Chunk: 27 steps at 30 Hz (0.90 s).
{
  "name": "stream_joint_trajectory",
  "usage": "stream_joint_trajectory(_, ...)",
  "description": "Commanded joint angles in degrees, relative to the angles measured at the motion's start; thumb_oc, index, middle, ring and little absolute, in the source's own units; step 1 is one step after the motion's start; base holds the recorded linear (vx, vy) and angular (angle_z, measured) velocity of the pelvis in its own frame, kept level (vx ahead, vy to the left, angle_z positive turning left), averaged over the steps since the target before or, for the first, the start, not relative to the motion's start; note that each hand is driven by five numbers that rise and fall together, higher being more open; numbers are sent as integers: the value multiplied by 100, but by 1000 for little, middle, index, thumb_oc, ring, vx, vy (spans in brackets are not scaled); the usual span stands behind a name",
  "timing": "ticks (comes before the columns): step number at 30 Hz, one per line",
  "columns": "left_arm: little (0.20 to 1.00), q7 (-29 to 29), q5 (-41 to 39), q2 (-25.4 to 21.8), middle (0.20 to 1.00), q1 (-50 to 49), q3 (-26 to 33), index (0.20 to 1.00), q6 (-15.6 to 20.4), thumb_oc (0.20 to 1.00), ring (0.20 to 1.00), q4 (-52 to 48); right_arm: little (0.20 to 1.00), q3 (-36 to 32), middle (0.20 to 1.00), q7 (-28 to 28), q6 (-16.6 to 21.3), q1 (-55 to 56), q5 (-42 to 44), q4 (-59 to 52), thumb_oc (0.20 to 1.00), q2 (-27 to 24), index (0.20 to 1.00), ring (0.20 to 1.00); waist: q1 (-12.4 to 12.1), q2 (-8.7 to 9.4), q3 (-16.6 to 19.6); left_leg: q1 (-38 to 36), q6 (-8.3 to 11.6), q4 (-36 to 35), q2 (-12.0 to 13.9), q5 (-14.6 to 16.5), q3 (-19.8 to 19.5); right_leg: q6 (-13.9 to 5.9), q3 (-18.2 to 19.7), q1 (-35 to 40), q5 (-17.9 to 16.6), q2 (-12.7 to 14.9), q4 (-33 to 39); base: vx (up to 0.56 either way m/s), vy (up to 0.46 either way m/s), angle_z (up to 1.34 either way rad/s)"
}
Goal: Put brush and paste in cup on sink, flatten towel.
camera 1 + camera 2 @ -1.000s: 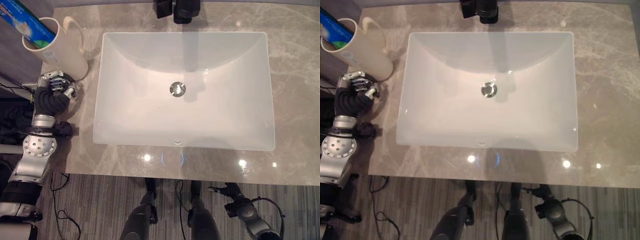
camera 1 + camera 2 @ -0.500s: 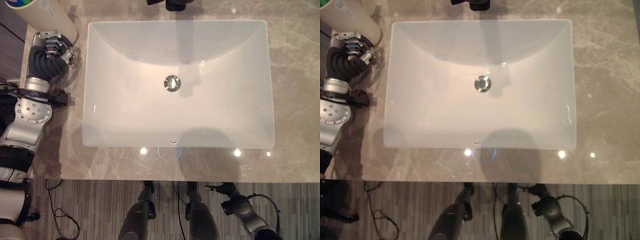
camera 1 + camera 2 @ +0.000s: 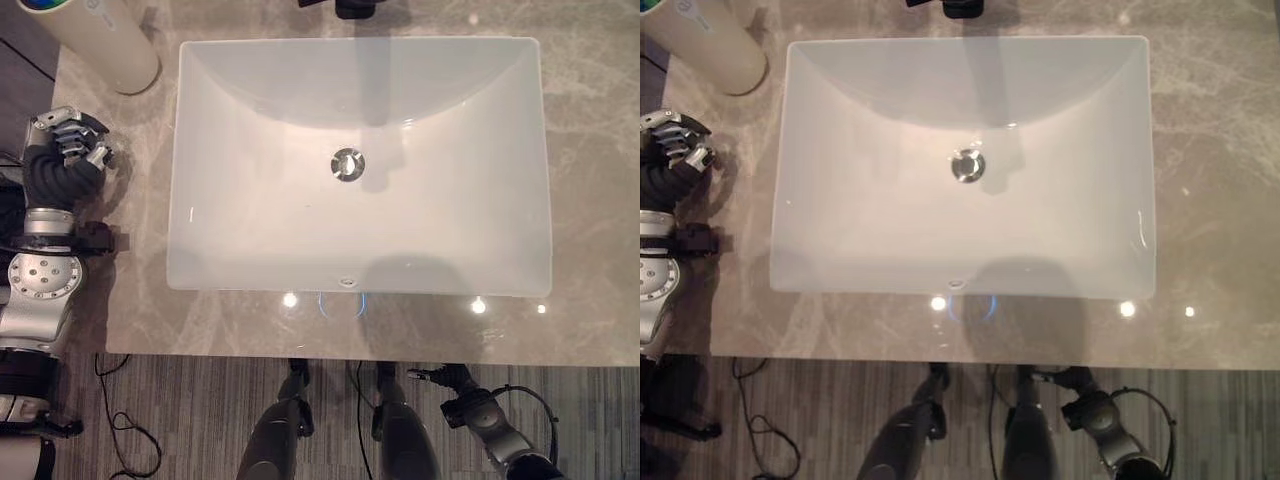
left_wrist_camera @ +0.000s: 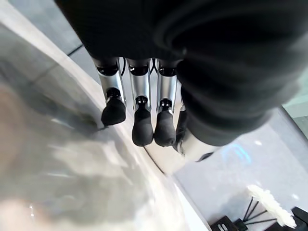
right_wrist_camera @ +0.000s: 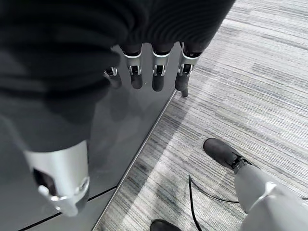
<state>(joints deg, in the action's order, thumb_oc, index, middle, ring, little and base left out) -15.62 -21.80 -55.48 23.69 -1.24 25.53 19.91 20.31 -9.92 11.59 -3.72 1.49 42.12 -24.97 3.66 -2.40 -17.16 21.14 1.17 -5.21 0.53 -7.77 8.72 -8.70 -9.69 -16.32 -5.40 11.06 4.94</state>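
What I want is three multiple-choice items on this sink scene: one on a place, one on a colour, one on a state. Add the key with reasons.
1. Where does the cream cylindrical cup stand?
A. On the grey marble countertop, past the basin's far left corner
B. Inside the basin
C. In the left hand

2. What colour is the rectangular ceramic basin?
A. Black
B. White
C. Blue

3. What is the state of the robot's left hand?
A. Curled round the cup
B. Reaching into the basin
C. Holding nothing, over the countertop and apart from the cup

Key: 1 A, the cup stands upright on the marble outside the basin's rim. 2 B, the basin is white against the grey stone. 3 C, bare countertop shows between the hand and the cup, and its fingers hold nothing.
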Motion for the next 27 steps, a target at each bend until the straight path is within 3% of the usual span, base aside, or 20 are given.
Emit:
stream_joint_trajectory(1, 200, -303, 33, -3, 200, 455, 51, 200, 12, 200, 200, 999, 1000, -71, 1000, -83, 225, -200, 165, 8, 1000, -91, 1000, 1000, 13, -50, -31, -236, 392, 21, 157, 316, 5, -507, 65, 289, -423, 424, 6, 0, 0, 0)
stream_joint_trajectory(7, 200, -461, -242, -69, 200, 1579, -480, 200, -66, 200, 200, 1723, 1000, 156, 1000, -81, 234, -360, 217, 22, 1000, 4, 1000, 1000, 98, 48, -61, -148, 391, 21, 177, 298, 16, -524, 102, 202, -472, 412, 6, 0, 0, 0)
stream_joint_trajectory(12, 200, -472, -326, -59, 200, 2703, -1286, 200, -206, 200, 200, 2439, 1000, 410, 1000, -99, 215, -585, 257, 51, 1000, 112, 1000, 1000, 177, 81, -97, -114, 392, 21, 178, 284, 14, -544, 134, 165, -523, 405, 6, 0, 0, 0)
stream_joint_trajectory(27, 200, -618, -217, 371, 200, 3370, -1782, 200, -246, 200, 200, 2612, 1000, 702, 1000, -78, 238, -657, 282, 77, 1000, 241, 1000, 1000, 267, 69, -87, -117, 382, 21, 192, 312, 80, -538, 206, 95, -508, 422, 6, -1, 0, -2)
